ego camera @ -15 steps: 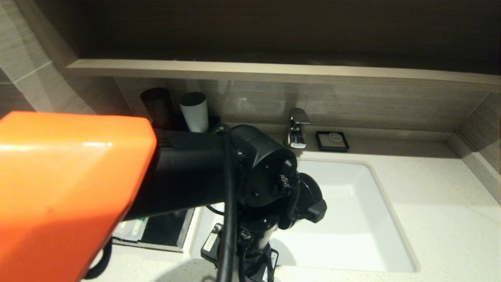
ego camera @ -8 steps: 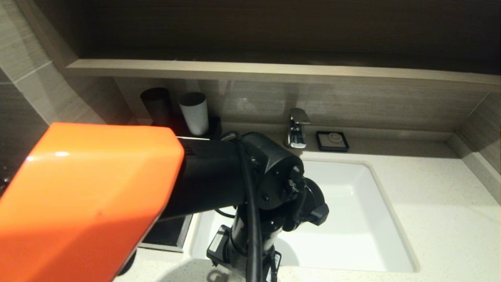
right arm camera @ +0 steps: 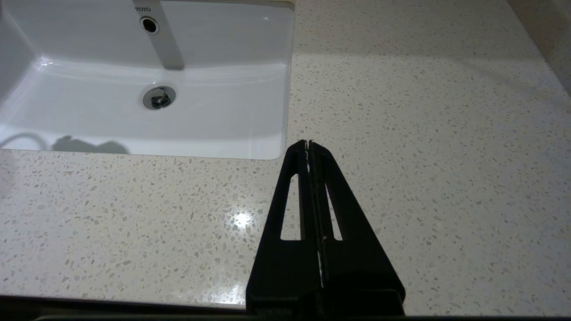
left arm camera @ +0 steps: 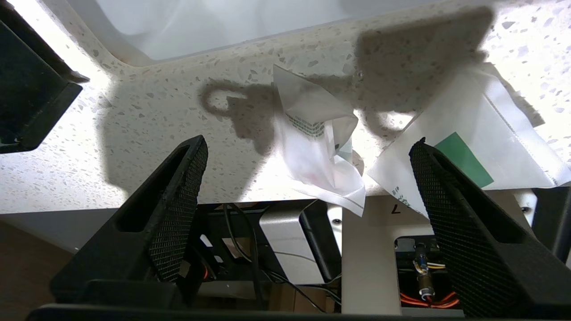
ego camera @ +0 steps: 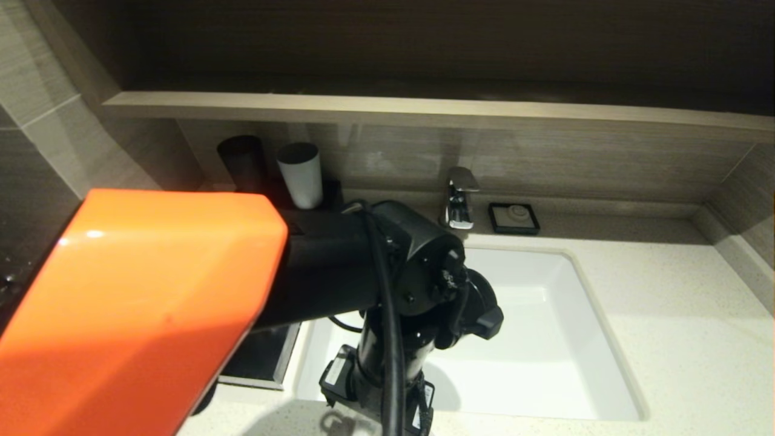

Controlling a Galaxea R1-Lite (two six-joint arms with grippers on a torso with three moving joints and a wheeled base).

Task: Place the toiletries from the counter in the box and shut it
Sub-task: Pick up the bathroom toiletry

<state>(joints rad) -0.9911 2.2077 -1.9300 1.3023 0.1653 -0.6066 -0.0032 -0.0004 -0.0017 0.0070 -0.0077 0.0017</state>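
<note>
In the left wrist view my left gripper (left arm camera: 308,140) is open and holds nothing, hanging over the front edge of the speckled counter (left arm camera: 178,111). Between its two mesh fingers (left arm camera: 178,209) lies a crumpled white packet (left arm camera: 312,147) with green print, one corner overhanging the edge. A flat white packet with a green square (left arm camera: 468,147) lies beside it, partly behind the other finger. A corner of the black box (left arm camera: 26,102) shows off to one side, and in the head view it (ego camera: 260,357) peeks out under my left arm. My right gripper (right arm camera: 308,142) is shut and empty over bare counter beside the sink.
The white sink basin (ego camera: 533,339) sits mid-counter, with the faucet (ego camera: 460,197) and a small black soap dish (ego camera: 513,218) behind it. A dark cup (ego camera: 242,163) and a white cup (ego camera: 300,172) stand at the back left. My orange left arm (ego camera: 139,315) hides the left counter.
My left arm has opened its gripper wider, while the hand has barely moved. Its orange cover now hides the packet that showed inside the box a second ago.
</note>
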